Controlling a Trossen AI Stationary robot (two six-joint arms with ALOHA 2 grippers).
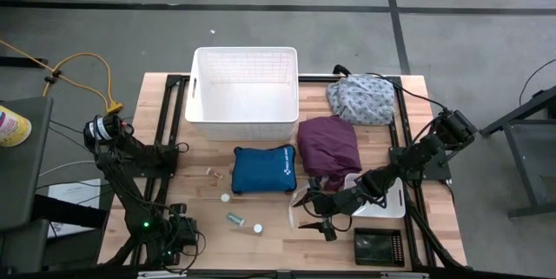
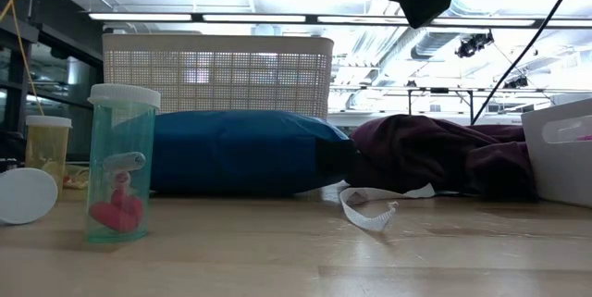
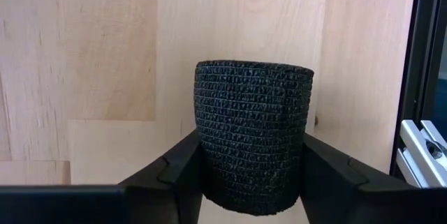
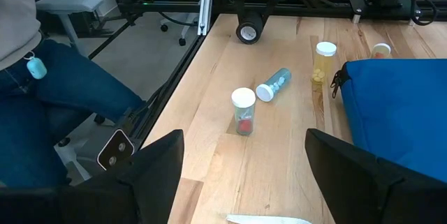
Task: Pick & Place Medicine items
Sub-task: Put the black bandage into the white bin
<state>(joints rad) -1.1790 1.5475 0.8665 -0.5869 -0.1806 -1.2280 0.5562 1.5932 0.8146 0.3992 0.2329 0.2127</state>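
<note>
- left gripper (image 3: 251, 182): fingers (image 3: 174, 172) pressed against both sides of a black bandage roll (image 3: 253, 137), which stands upright between them on the table (image 1: 261, 249); the roll fills the gap, clamped.
- in the high view the left gripper (image 1: 181, 234) sits at the table's front left corner, well apart from the other items.
- right gripper (image 1: 306, 212): hangs over the table just in front of the blue pouch (image 1: 263, 169), fingers spread wide with nothing between them.
- ahead of the right gripper (image 4: 244, 175), in its wrist view: a clear vial (image 4: 243, 111) standing upright with a white cap and something red inside; just beyond it a bluish vial (image 4: 273, 84) lying on its side; farther on, beside the pouch's edge, a yellowish vial (image 4: 323, 62) standing upright.
- the same black roll (image 4: 248, 32) is seen farther still, in the left gripper.
- a white strip (image 2: 368, 214) lies on the wood beneath the right gripper, close to the pouch.
- behind the pouch stands a white basket (image 1: 245, 118); to the gripper's far side a purple cloth bundle (image 1: 328, 144) and a floral cloth bundle (image 1: 360, 101).
- a small white tray (image 1: 387, 201) lies under the right arm; a dark device (image 1: 378, 246) sits at the front right edge.
- a person in blue trousers (image 4: 63, 105) sits beside the table.
</note>
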